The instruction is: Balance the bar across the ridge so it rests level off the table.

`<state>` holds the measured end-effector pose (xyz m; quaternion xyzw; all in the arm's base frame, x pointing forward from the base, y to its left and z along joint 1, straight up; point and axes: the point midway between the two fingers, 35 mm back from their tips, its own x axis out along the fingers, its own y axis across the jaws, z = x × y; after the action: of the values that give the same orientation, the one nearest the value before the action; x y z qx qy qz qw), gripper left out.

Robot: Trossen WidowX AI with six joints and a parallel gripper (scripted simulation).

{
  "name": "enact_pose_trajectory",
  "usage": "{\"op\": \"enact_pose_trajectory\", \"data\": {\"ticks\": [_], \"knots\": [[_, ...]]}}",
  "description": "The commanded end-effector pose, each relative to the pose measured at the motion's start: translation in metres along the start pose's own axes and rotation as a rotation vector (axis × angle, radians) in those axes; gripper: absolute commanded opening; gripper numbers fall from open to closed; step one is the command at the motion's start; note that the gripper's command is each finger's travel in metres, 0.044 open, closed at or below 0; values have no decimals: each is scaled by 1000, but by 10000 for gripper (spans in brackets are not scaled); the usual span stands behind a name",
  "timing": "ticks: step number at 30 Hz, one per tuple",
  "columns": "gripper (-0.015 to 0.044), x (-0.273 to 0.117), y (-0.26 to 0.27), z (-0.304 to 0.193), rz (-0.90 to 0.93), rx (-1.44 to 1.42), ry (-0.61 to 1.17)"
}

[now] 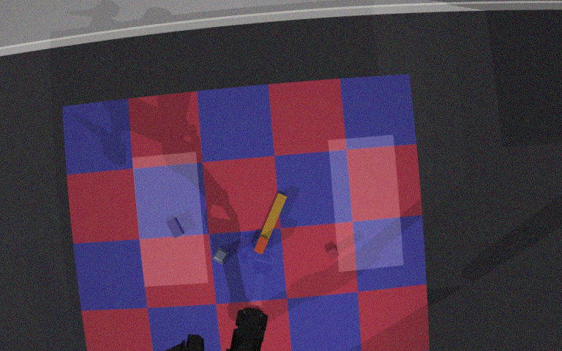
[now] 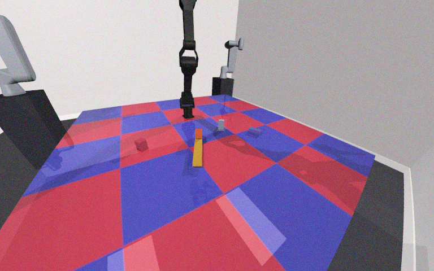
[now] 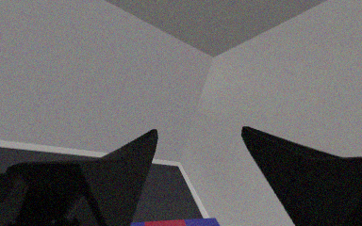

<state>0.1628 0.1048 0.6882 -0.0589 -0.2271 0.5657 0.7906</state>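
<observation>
The bar (image 1: 272,214) (image 2: 198,152), yellow with an orange end, lies crosswise over a small dark blue shape that seems to be the ridge (image 2: 203,138). It shows beside the bar near the orange part; most of it is hidden beneath. The bar's shadow falls to one side in the top view, so the bar looks raised off the table. It looks about level, though a slight tilt cannot be ruled out. My gripper (image 3: 198,132) is open and empty in the wrist view, facing the room's walls, away from the bar.
A small grey block (image 1: 219,255) (image 2: 221,124) stands near the orange end. A purple-blue block (image 1: 174,227) (image 2: 254,131) and a dark red block (image 1: 331,248) (image 2: 141,144) lie on opposite sides of the bar. Two grey arms stand on black pedestals beyond the table.
</observation>
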Motion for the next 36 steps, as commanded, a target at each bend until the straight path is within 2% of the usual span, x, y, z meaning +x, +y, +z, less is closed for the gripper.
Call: {"op": "enact_pose_trajectory", "data": {"ticks": [1, 3, 4, 19, 36], "knots": [[374, 0, 0, 0, -2, -1, 0], [321, -2, 2, 4, -17, -12, -3], [315, -4, 4, 7, -29, -20, -5], [315, -16, 34, 41, -174, -149, -24], [315, -7, 74, 60, -286, -300, -15]]}}
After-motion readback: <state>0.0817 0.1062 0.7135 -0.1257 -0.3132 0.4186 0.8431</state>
